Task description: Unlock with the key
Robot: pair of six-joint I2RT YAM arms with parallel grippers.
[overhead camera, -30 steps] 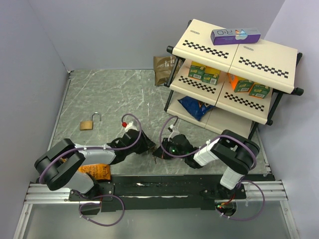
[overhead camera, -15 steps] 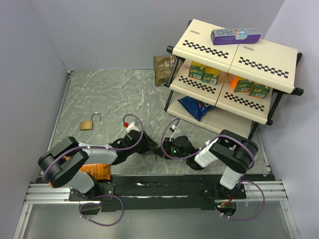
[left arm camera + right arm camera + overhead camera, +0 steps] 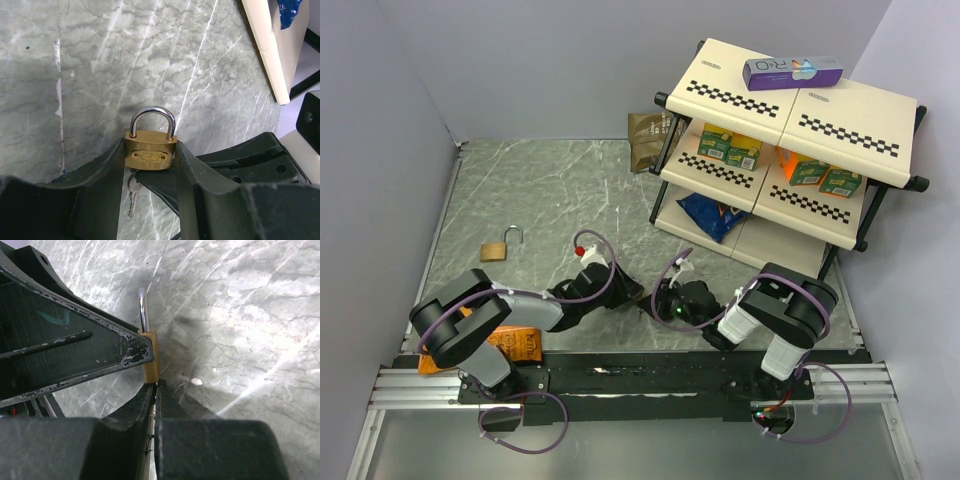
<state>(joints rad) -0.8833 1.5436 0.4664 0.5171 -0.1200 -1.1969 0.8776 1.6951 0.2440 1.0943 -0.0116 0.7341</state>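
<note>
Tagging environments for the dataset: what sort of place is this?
Probably a lab test cell staged as a mock shop: plain grey walls closing it in, two black-and-grey robot arms on an aluminium rail, and a cream checker-trimmed shelf rack of boxed goods.

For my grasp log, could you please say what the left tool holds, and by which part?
The left tool holds the brass padlock, pinched by the two opposite sides of its body.
</note>
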